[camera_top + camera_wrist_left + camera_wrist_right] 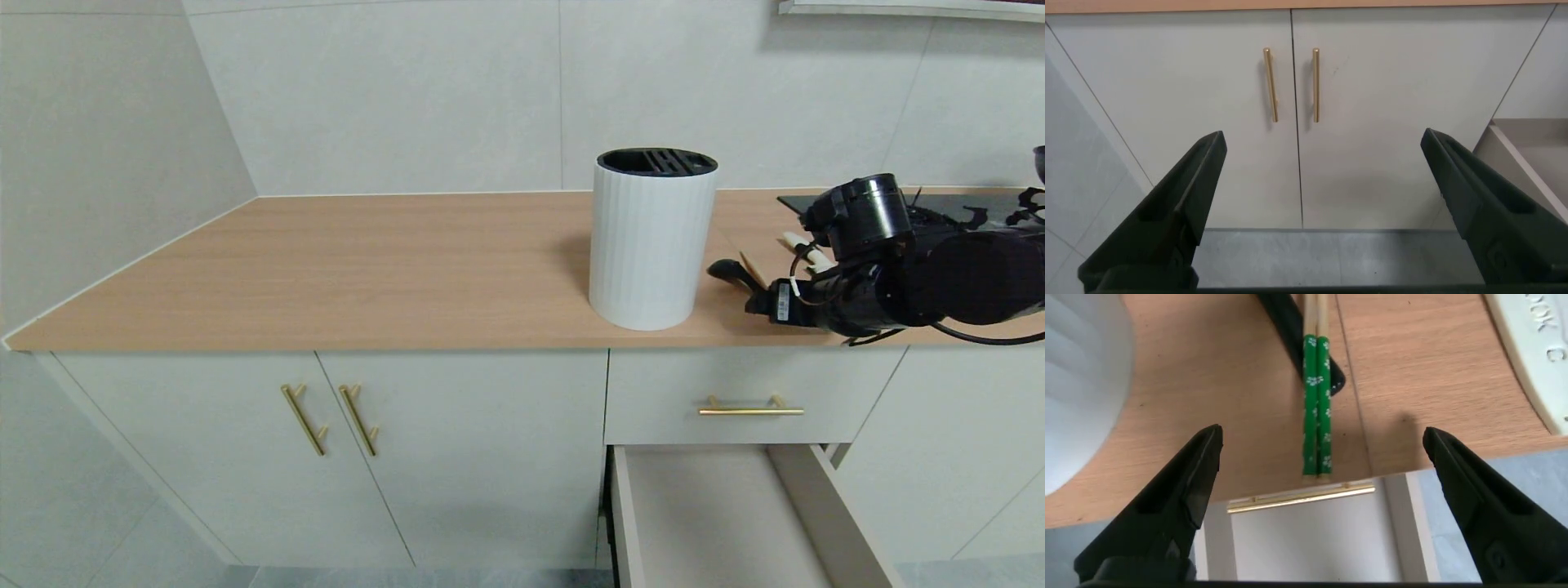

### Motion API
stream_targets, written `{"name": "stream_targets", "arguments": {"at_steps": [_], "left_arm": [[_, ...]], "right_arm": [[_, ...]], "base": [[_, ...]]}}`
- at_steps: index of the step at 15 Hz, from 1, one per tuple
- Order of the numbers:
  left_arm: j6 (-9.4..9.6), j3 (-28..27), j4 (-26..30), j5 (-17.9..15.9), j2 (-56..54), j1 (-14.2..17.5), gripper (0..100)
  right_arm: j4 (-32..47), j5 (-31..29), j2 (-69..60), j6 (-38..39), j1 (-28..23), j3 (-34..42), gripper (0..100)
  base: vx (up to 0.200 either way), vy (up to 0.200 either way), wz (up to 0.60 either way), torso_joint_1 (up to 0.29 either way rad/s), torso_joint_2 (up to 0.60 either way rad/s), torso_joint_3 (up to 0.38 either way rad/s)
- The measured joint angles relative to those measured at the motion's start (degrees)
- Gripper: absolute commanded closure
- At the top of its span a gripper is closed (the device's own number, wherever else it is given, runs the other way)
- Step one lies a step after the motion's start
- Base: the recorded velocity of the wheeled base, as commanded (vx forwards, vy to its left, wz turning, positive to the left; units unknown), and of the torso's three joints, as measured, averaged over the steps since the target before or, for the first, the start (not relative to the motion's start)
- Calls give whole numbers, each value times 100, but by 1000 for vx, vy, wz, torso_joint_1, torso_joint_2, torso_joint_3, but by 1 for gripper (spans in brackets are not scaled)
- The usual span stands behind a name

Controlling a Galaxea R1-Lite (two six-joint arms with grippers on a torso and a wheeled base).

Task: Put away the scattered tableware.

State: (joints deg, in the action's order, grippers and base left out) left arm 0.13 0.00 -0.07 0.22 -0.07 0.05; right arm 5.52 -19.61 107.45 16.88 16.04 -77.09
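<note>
1. Left gripper (1322,135): fingers spread wide and empty. It hangs below counter height, facing the white double cabinet doors with brass bar handles (1290,90), well apart from any tableware.
2. Light wooden countertop (367,269): a white ribbed cylindrical holder with a black slotted top (653,245) stands upright near the front edge, right of the middle.
3. Just right of the holder is a pair of wooden chopsticks with green flower-print ends (1317,408).
   - They lie flat, side by side and touching.
   - The green ends sit at the counter's front edge, above the brass bar handle of the closed drawer (1300,498).
   - Their long axis runs from the front edge toward the back wall.
   - A slim black utensil (1290,327) lies at a slant under them, its end sticking out on the side away from the holder.
4. Below the closed drawer, a white drawer (702,506) is pulled open with nothing visible inside. The chopsticks could be meant for this drawer or for the holder; I can't tell which.
5. Right gripper (1320,437): fingers released, wide apart, holding nothing.
   - It sits over the front edge with the chopsticks dead ahead on its centreline, one finger to each side.
   - The sticks' long axis lines up with the approach, so closing would squeeze across the pair.
   - The right arm is clearly the nearer one, so my call is that it makes the pick.
   - Risks: snagging the black utensil, or the sticks splitting apart.
</note>
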Motion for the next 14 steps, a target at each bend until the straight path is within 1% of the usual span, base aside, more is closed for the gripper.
{"name": "stream_targets", "arguments": {"at_steps": [9,12,14], "left_arm": [[-2,0,2,0,0,-2,0],[-2,0,0,2,0,-5,0],[-2,0,0,2,0,-5,0]], "right_arm": [[-5,10,10,-2,2,2,100],[13,38,-117,6,2,9,100],[117,51,-419,22,18,118,100]], "base": [[0,0,0,0,0,0],[0,0,0,0,0,0],[0,0,0,0,0,0]]}}
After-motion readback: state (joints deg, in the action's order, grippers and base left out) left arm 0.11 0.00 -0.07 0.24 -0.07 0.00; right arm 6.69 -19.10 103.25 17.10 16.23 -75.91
